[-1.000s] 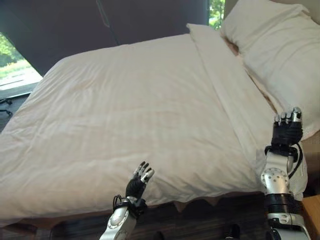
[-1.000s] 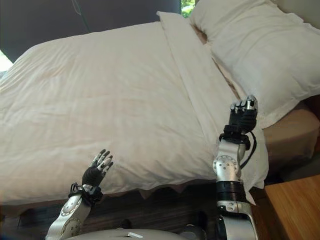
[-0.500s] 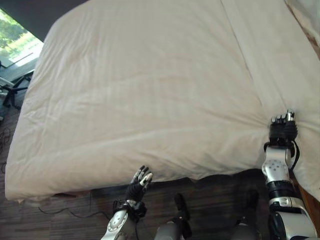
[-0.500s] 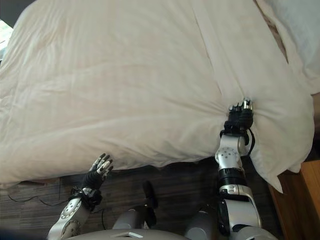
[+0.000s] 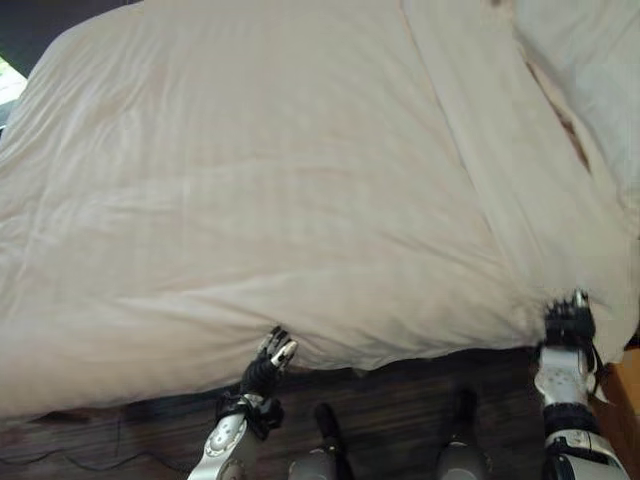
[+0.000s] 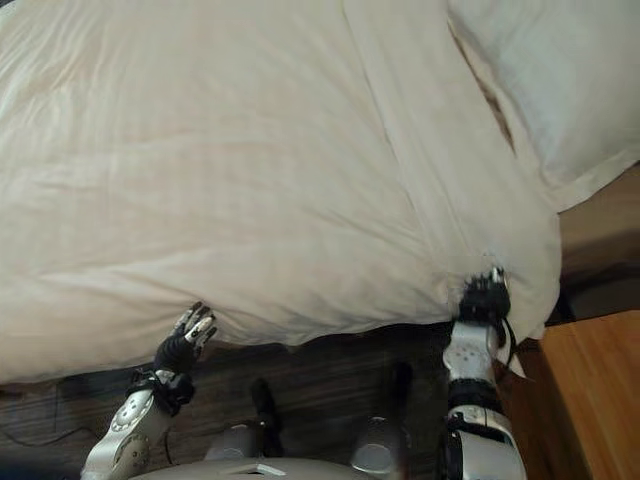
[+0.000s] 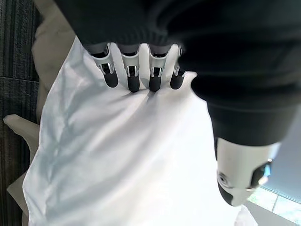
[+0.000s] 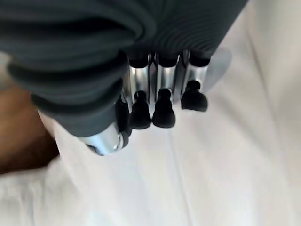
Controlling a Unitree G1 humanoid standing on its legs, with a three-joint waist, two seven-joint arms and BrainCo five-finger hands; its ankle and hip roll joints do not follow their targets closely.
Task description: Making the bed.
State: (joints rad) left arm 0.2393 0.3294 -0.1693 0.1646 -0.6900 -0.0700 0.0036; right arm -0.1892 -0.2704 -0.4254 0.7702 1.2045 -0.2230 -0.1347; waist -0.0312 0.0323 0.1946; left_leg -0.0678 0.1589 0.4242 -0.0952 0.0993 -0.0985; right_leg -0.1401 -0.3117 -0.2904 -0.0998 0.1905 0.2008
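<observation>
step: square duvet (image 5: 260,190) edge | left hand (image 5: 266,366) fingers straight on hem | right hand (image 5: 568,322) fingers curled, grip untellable | pull, right hand only

left hand (image 5: 266,368) lower left of the frame, fingers straight, tips (image 7: 131,83) pressed forward | right hand (image 6: 484,297) lower right, arm upright, fingers curled (can't tell what, if anything, they're pinching)

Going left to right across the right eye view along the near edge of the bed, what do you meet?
Left hand at the duvet's edge → white duvet → folded-back sheet band → right hand → wooden nightstand.
</observation>
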